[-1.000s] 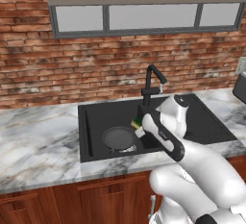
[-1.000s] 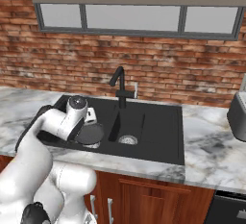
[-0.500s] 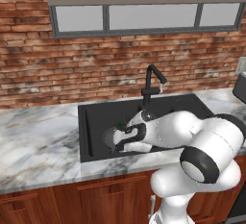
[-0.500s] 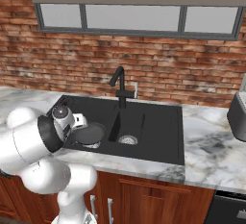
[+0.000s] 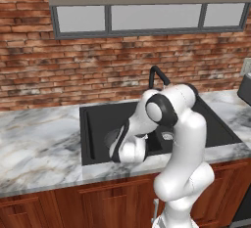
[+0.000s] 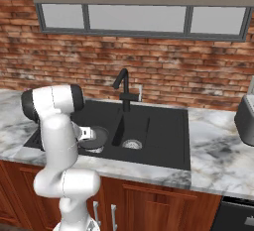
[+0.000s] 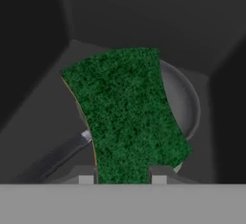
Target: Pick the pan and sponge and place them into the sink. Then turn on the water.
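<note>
In the hand view the sponge (image 7: 126, 117) shows its dark green scrub face with a thin yellow edge on the left, and my gripper (image 7: 122, 177) is shut on its lower end. Right behind it lies the dark round pan (image 7: 185, 100), its straight handle (image 7: 53, 158) running to the lower left. The pan (image 6: 99, 137) rests in the left basin of the matte-black sink (image 6: 163, 126), and my hand is still above that basin, well clear of the pan. The black gooseneck faucet (image 6: 122, 84) stands behind the sink's divider, with no stream falling from it.
The right basin has a round steel drain (image 6: 132, 144). Grey marble counter (image 5: 39, 139) surrounds the sink, with a brick wall (image 5: 98, 70) behind it. A dark toaster (image 6: 245, 118) sits on the counter at the far right. My own elbow (image 5: 162, 109) rises over the sink's front edge.
The arm has folded over and dropped the hand from above the sink into the left basin, bringing the sponge down to just over the pan.
</note>
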{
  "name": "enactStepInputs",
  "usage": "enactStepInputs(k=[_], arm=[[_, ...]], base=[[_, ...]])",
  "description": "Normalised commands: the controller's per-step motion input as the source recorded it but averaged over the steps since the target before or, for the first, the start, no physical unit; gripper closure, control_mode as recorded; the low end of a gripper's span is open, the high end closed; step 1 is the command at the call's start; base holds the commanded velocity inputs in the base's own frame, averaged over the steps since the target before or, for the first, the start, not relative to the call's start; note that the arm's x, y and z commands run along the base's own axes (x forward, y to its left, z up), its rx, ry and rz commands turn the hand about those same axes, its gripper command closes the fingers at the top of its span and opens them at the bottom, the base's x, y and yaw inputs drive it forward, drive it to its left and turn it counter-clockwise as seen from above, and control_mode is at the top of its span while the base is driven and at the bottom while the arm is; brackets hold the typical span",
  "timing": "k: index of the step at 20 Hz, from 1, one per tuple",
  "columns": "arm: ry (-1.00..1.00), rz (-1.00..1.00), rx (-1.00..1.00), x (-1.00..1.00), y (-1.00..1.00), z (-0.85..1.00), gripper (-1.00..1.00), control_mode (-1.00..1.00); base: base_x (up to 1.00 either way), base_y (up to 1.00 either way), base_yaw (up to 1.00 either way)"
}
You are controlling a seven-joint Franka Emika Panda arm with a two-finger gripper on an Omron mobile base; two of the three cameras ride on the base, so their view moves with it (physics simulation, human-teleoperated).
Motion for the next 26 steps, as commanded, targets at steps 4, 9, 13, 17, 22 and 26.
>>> enactStepInputs(k=[4, 9, 13, 17, 22, 26], arm=[[0.08, -0.12, 0.00, 0.64, 0.07, -0.27, 1.00, -1.00], [0.11, -0.09, 0.00, 0.61, 0.17, -0.07, 1.00, -1.00], [0.12, -0.06, 0.00, 0.50, 0.28, 0.00, 1.00, -1.00], [0.09, -0.04, 0.00, 0.38, 0.42, -0.16, 1.00, -1.00], [0.04, -0.05, 0.00, 0.28, 0.43, -0.19, 1.00, -1.00], [0.03, -0.06, 0.00, 0.31, 0.39, -0.08, -1.00, -1.00]], base=[[0.00, 0.00, 0.00], [0.00, 0.00, 0.00], [0.00, 0.00, 0.00], [0.00, 0.00, 0.00], [0.00, 0.00, 0.00], [0.00, 0.00, 0.00]])
